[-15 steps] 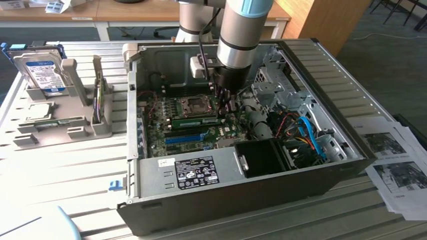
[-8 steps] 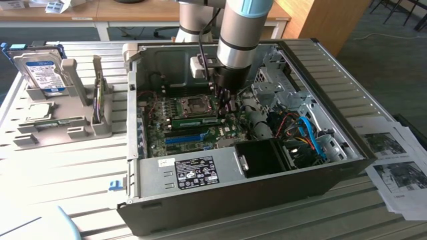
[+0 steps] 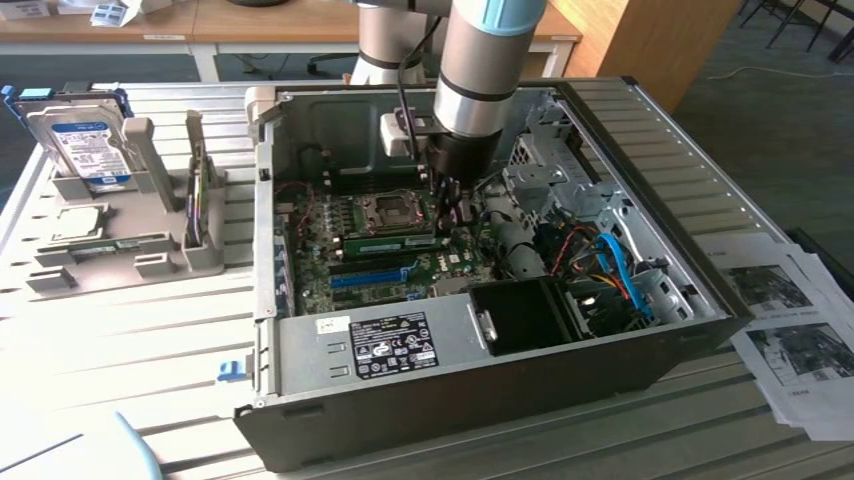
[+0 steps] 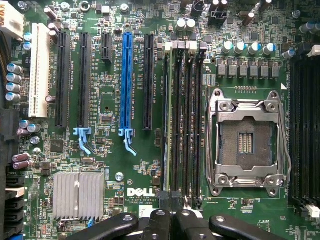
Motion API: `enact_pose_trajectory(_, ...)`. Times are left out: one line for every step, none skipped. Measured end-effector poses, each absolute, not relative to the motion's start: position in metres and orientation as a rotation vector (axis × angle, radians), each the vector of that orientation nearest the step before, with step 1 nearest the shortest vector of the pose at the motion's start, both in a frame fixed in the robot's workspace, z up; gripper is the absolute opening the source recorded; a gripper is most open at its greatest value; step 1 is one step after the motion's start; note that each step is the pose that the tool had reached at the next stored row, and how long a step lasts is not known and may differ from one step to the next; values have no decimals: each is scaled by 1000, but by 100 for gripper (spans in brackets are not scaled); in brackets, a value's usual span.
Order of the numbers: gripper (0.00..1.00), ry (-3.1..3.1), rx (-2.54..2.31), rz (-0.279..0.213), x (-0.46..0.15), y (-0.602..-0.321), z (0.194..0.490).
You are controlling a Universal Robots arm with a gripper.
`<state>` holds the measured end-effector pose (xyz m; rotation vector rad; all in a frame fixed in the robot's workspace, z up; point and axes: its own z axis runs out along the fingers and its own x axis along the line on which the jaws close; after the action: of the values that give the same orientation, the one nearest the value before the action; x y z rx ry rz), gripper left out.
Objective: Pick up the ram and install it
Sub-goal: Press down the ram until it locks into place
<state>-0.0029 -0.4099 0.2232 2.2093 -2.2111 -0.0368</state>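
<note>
Pressing together at their tips, the fingers (image 4: pixel 170 202) are at the end of the ram (image 4: pixel 166 125), a thin strip seen edge-on that runs along the first of the black memory slots (image 4: pixel 186 125) beside the empty processor socket (image 4: pixel 247 142). In the exterior view the gripper (image 3: pixel 450 192) reaches straight down from the arm (image 3: pixel 481 60) into the open computer case (image 3: pixel 667 190), with the green ram (image 3: pixel 391 241) lying on the motherboard (image 3: pixel 334 215) just above the blue slot (image 3: pixel 371 275). The case rests on the slatted table (image 3: pixel 134 330). Near the table's far corner, at the exterior view's left, a grey holder (image 3: pixel 100 255) carries a hard drive (image 3: pixel 83 140). Printed sheets (image 3: pixel 787 330) lie at the opposite edge.
</note>
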Motion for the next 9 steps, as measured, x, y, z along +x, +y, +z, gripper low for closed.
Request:
enact_pose_trajectory(9, -2211, 2209, -37, -3, -410, 224)
enact_pose_trajectory(9, -2211, 2209, -36, -3, -410, 225)
enact_pose_trajectory(9, -2211, 2209, -36, -3, -410, 226)
enact_pose_trajectory(9, -2211, 2209, -36, -3, -410, 227)
enact_pose_trajectory(9, -2211, 2209, -36, -3, -410, 228)
enact_pose_trajectory(9, -2211, 2209, -36, -3, -410, 229)
enact_pose_trajectory(9, -2211, 2209, -36, -3, -410, 230)
enact_pose_trajectory(9, -2211, 2209, -36, -3, -410, 231)
enact_pose_trajectory(9, -2211, 2209, -36, -3, -410, 232)
